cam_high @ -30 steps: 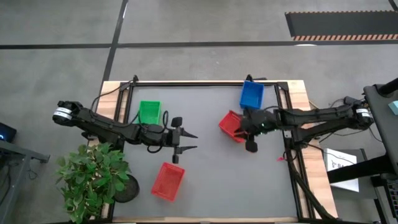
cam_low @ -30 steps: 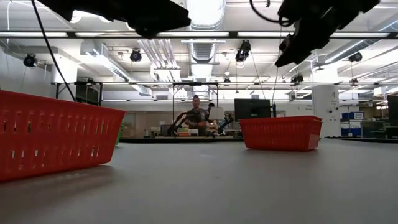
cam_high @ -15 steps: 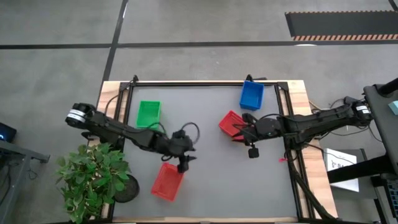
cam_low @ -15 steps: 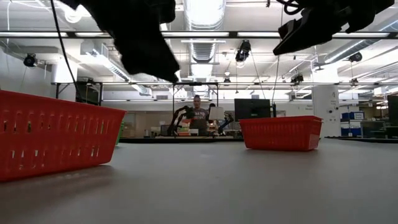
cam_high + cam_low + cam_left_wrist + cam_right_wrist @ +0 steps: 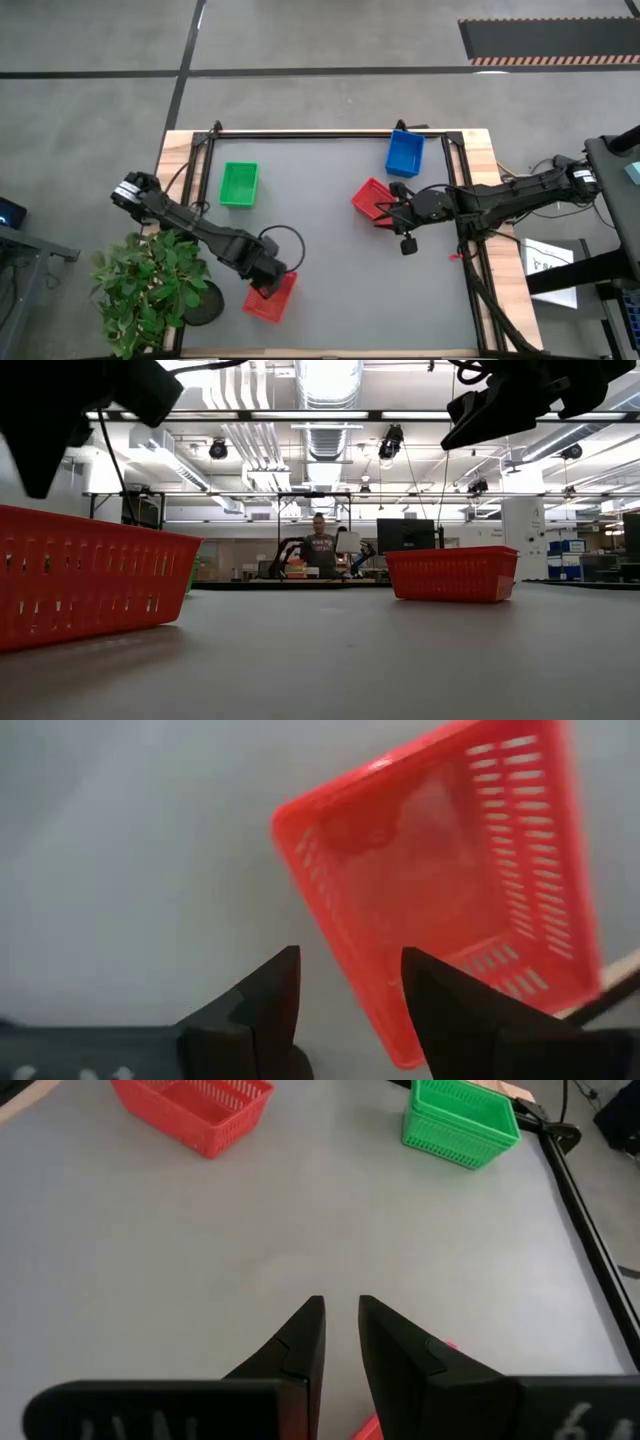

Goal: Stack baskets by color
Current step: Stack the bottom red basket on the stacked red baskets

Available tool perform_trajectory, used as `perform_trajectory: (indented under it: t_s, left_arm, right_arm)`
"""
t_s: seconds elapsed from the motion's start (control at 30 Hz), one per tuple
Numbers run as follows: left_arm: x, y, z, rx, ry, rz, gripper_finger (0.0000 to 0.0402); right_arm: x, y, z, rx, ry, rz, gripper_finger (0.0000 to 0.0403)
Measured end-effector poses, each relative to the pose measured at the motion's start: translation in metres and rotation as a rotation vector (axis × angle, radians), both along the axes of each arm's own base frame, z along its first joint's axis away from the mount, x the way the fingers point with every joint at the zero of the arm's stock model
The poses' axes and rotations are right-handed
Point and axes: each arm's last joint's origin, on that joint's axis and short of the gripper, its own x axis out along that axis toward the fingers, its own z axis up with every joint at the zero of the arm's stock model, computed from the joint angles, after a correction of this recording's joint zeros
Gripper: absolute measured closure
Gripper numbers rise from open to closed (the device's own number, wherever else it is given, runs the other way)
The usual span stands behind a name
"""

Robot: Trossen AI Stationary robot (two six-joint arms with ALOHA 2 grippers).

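Two red baskets rest on their bases on the grey table: one at the near left (image 5: 272,298) (image 5: 450,890) and one right of centre (image 5: 372,200) (image 5: 452,573). A green basket (image 5: 239,184) stands at the far left and a blue basket (image 5: 404,153) at the far right. My left gripper (image 5: 348,960) is open and points down above the near-left red basket's long wall, one finger on each side, clear of it. My right gripper (image 5: 340,1305) hovers over the other red basket's near right corner, its fingers a narrow gap apart with nothing between them.
A potted plant (image 5: 150,285) stands on the table's near left corner, beside the left arm. Black frame rails (image 5: 330,133) run along the far and side edges. A person (image 5: 320,545) sits in the room far behind the table.
My left gripper has swung from the table's middle toward the near edge, rolled and tipped from level to pointing down, and now stands above the near-left red basket. My right gripper has stayed in place and raised its fingertips slightly. No basket has moved.
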Motion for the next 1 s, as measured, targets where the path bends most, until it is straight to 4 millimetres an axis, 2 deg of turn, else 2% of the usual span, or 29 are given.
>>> perform_trajectory:
  t_s: [0.4,0.67,0.8,1.0]
  left_arm:
    - [-0.005,-0.001,-0.024,0.003,0.017,0.033,0.0242]
    - [-0.003,-0.002,-0.049,-0.039,-0.062,0.033,0.0249]
    - [-0.005,0.0,-0.054,-0.032,-0.053,0.033,0.0287]
    - [-0.001,0.001,-0.05,0.026,-0.113,-0.045,0.0381]
  right_arm:
    - [0.0,0.0,-0.001,0.017,0.003,-0.012,0.0346]
    - [-0.001,0.0,-0.003,0.022,0.006,-0.015,0.0346]
    - [-0.001,0.0,-0.004,0.045,0.009,-0.03,0.0346]
    - [-0.003,0.0,-0.011,0.075,0.03,-0.052,0.0346]
